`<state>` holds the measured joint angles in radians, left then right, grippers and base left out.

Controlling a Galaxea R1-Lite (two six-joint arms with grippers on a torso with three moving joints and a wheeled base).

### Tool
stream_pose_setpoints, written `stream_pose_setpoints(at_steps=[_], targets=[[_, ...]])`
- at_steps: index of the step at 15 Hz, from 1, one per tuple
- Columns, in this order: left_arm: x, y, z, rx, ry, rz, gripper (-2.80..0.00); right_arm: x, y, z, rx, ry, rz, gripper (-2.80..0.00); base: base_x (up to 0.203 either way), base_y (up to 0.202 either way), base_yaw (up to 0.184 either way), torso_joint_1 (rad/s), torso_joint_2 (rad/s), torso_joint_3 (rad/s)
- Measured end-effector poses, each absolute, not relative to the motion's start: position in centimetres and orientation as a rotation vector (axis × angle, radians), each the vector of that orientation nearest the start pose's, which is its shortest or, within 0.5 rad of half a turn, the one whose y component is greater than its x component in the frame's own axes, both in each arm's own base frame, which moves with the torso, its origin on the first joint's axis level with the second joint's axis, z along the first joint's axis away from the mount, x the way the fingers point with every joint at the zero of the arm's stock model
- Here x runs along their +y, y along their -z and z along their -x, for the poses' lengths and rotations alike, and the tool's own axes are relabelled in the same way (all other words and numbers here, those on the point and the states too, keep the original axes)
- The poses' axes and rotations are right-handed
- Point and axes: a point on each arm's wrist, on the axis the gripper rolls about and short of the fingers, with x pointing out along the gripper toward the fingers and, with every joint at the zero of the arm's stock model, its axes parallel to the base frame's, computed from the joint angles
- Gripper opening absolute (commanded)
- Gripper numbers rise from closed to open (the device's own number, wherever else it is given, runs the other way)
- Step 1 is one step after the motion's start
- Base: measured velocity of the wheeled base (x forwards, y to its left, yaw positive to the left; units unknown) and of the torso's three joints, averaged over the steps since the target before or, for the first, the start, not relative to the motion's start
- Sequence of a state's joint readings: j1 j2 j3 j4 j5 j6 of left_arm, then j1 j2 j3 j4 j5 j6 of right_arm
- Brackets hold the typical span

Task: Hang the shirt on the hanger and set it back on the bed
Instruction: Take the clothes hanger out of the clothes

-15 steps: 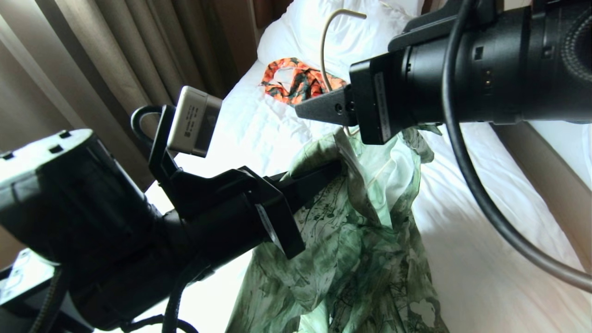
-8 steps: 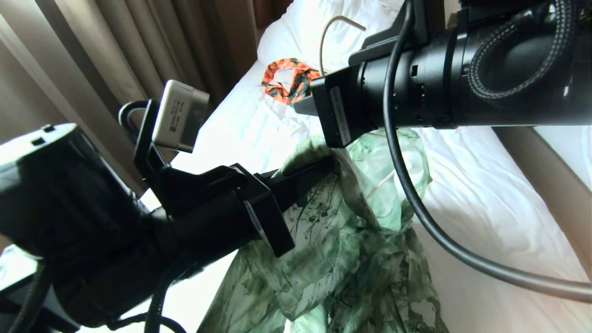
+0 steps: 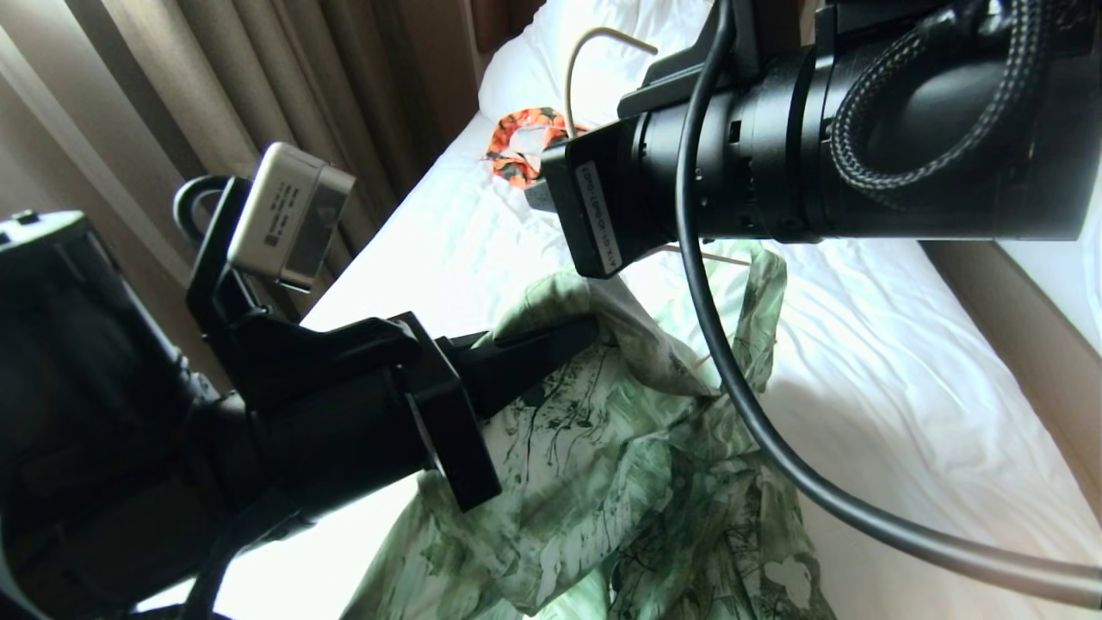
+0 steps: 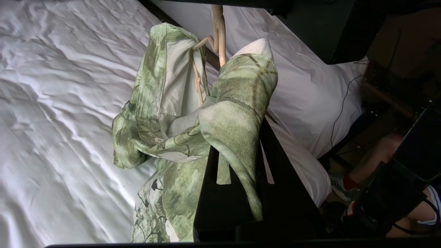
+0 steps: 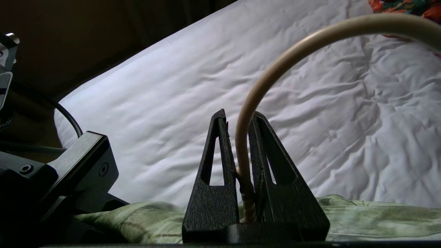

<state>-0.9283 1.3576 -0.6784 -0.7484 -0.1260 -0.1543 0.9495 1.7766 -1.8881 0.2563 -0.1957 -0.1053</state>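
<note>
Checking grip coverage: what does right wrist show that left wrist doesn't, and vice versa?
Right wrist only: the right gripper shut on the hanger neck, with the hook curving above the fingers, plus the orange floral garment. Left wrist only: the left gripper clamped on a fold of the shirt, and a person's legs beside the bed. Both: hanger, green shirt, white sheet.

Heavy beige curtains [image 3: 258, 95] hang in long folds on the left, with a dark brown panel [image 3: 504, 17] just past them. Daylight floods in bright, washing the white linen out. On the right runs a tan strip of floor [image 3: 1024, 344], and beyond it a second white bed [image 3: 1067, 267]. An orange-and-green floral garment [image 3: 516, 146] lies up by the pillows. In the left wrist view, a person's legs [image 4: 382, 162] show beside that second bed.
</note>
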Motion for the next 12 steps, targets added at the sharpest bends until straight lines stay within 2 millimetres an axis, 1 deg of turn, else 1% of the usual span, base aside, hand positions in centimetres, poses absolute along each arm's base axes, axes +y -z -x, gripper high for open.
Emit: stream_pose_setpoints(at_steps=[3,7,9,12], targets=[[-17.5,-25.4,-12.8,-0.002,1.057,0.172,-2.8,26.1,-37.5,-19.8,0.079,-0.727,0.176,-2.8,0.0,0.0,0.0,0.0,0.0,0.0],[-17.0,-25.5,-12.9,-0.013,1.071,0.161,-2.8,25.3,-37.7,-20.4,0.076,-0.691,0.171,-2.8,0.0,0.0,0.0,0.0,0.0,0.0],[-16.3,-25.6,-13.3,-0.024,1.073,0.154,-2.8,24.9,-37.8,-20.6,0.072,-0.68,0.169,-2.8,0.0,0.0,0.0,0.0,0.0,0.0],[-14.7,-26.1,-13.9,-0.051,1.09,0.15,-2.8,24.3,-38.1,-20.9,0.064,-0.657,0.168,-2.8,0.0,0.0,0.0,0.0,0.0,0.0]])
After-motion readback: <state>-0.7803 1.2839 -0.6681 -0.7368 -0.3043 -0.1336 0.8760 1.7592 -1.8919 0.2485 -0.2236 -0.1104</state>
